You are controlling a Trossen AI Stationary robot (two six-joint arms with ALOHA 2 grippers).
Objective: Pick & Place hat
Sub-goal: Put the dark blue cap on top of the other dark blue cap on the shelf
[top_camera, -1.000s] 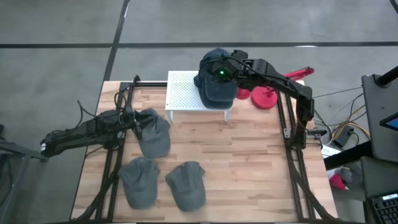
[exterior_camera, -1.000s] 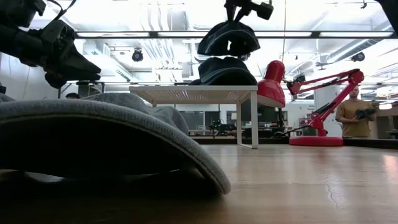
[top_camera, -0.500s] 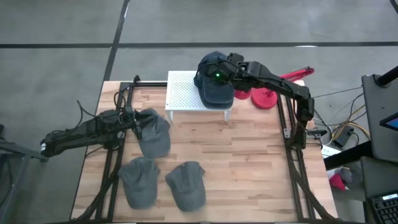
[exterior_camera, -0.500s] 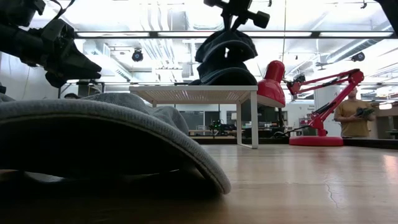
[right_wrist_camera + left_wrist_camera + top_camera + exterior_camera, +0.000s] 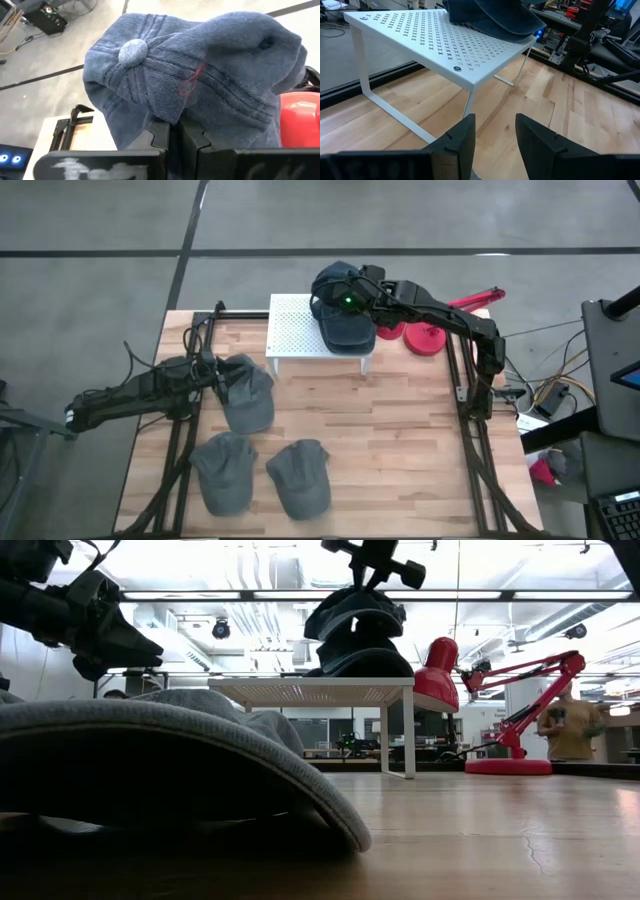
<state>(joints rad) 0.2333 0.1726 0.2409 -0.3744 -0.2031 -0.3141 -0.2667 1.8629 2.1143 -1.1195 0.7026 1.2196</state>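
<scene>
1. The white perforated stand (image 5: 305, 328) sits at the wooden desk's (image 5: 400, 440) far edge.
2. A dark blue cap (image 5: 349, 330) lies on the stand.
3. Above it, the right gripper (image 5: 335, 290) pinches a blue hat (image 5: 200, 75), fingers closed.
4. Left of the stand, the left gripper (image 5: 492, 132) waits, fingers parted, empty.

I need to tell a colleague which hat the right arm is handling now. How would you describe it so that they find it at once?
Find the white perforated stand at the far edge of the wooden table. On its right end lies one dark blue cap; the wanted hat is the dark blue cap pinched in the right claw just above it. The three caps lying on the table are grey.
</scene>
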